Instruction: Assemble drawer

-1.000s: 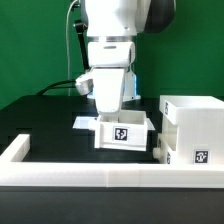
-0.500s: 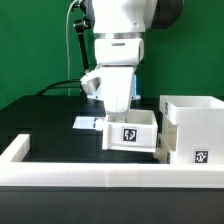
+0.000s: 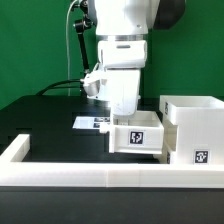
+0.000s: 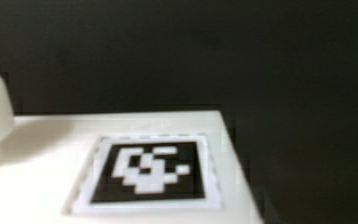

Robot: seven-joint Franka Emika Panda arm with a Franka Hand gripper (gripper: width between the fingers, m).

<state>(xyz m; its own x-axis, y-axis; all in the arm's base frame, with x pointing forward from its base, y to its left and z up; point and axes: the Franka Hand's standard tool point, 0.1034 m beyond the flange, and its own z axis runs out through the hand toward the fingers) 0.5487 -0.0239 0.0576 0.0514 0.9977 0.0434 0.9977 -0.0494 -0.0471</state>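
Note:
My gripper (image 3: 124, 116) reaches down into a small white open-topped tray (image 3: 137, 135) with a black-and-white tag on its front. Its fingers grip the tray's wall and their tips are hidden by it. The tray is held above the table, its right side close to the large white boxy housing (image 3: 192, 118) at the exterior view's right. A tagged white part (image 3: 199, 154) shows low in front of the housing; I cannot tell whether it is the second tray. The wrist view shows only a white tagged surface (image 4: 149, 172) against the black table; no fingers show there.
The marker board (image 3: 90, 122) lies flat on the black table behind the tray. A long low white rim (image 3: 90, 176) runs along the front and turns up at the left corner (image 3: 18, 150). A green wall stands behind.
The arm and the small tray have moved together toward the exterior view's right, closing the gap to the housing. The housing has stayed put.

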